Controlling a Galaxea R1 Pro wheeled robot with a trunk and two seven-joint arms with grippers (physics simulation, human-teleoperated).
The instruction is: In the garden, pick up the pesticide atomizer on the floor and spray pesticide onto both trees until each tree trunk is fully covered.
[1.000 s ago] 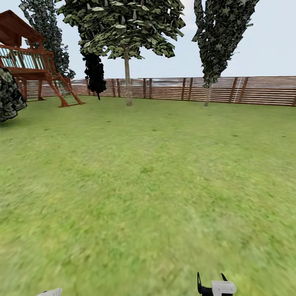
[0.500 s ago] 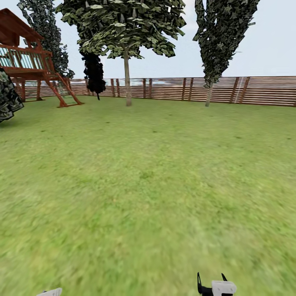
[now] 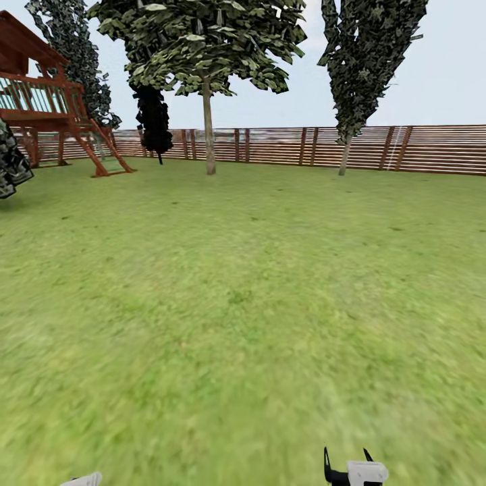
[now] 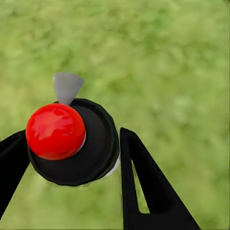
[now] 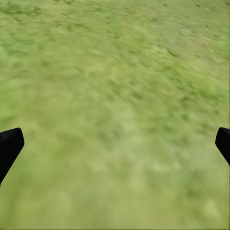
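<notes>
My left end effector is clamped on the pesticide atomizer; my right end effector hangs apart over lawn. I'd drive toward the tree trunk at twelve o'clock, keeping the nozzle forward.

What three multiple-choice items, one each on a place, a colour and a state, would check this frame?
1. Where does the wooden play tower stand in the head view?
A. far left, by the fence
B. far right
C. centre foreground

2. What colour is the round cap on the atomizer between the left end effector's fingers?
A. blue
B. red
C. yellow

3. How is the right end effector?
A. shut on a bottle
B. shut on nothing
C. open, over grass

Answers: 1 A, the tower sits at the left edge before the slat fence. 2 B, the left wrist view shows a red dome on a black collar. 3 C, its fingertips stand far apart with bare lawn between.
</notes>
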